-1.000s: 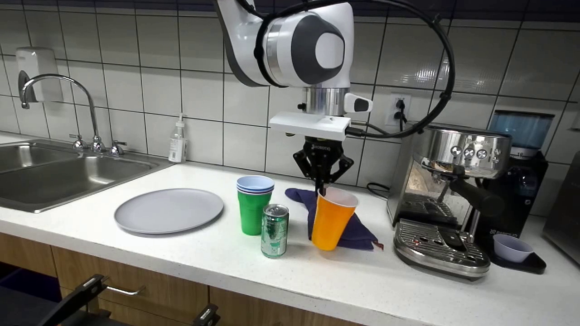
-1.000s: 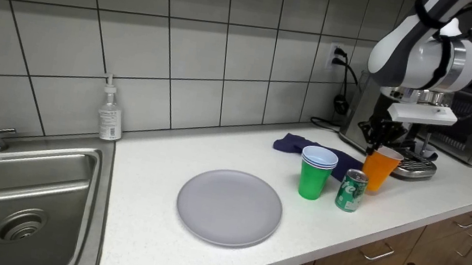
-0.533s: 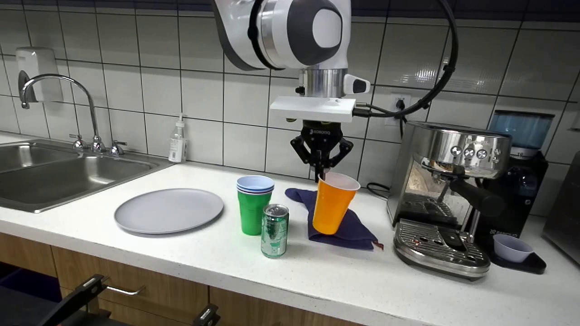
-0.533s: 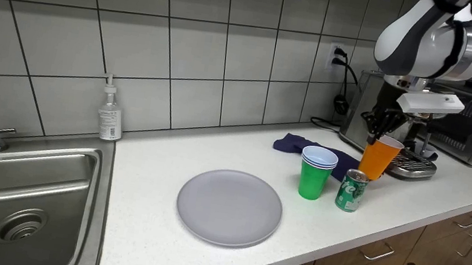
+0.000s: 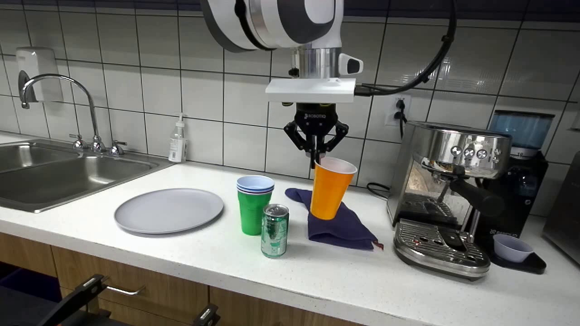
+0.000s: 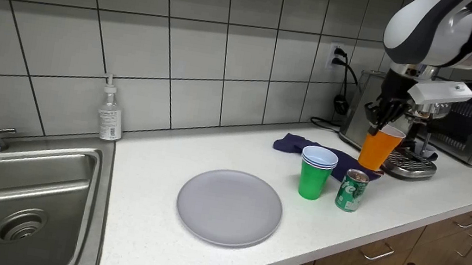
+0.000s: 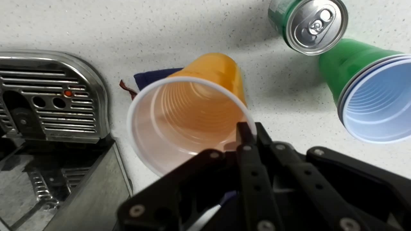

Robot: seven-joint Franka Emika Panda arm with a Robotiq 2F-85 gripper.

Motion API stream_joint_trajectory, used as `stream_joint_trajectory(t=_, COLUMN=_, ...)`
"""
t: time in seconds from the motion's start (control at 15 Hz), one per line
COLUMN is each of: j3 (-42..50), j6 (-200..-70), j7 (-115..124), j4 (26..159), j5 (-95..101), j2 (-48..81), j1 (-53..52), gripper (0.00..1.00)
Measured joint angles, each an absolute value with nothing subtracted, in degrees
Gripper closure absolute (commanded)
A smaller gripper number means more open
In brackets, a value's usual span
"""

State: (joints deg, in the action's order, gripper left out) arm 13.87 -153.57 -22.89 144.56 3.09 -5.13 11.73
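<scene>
Wrist view: the jaws are clamped on the rim of an orange cup. In both exterior views the cup hangs tilted above the worktop, over a dark blue cloth. On its left stand a green can, nearer, and stacked green cups, farther; in an exterior view a coffee machine stands at right.

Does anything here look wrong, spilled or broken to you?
The orange plastic cup stands out: it hangs at a tilt, pinched by the gripper at one side of its rim, while the green cup stack stands upright. Below it, the navy cloth lies askew and rumpled. I see no spill or damage.
</scene>
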Motion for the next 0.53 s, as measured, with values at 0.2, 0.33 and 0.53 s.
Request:
stream_joint_trajectory(t=0.2, j3=13.84, j6=-153.54, j7=-23.94, j4=145.6, j5=3.11, j2=-7.12, j1=10.73, gripper=0.99)
stream_joint_trajectory(t=0.33, j3=13.7, j6=-153.52, j7=-24.12, j4=146.02, j5=3.11, j2=-8.16, j1=9.92, gripper=0.99)
stream_joint_trajectory(t=0.53, j3=13.35, j6=-153.47, j7=-24.46, j4=146.38, j5=3.15, j2=-9.46, j1=8.83, gripper=0.99)
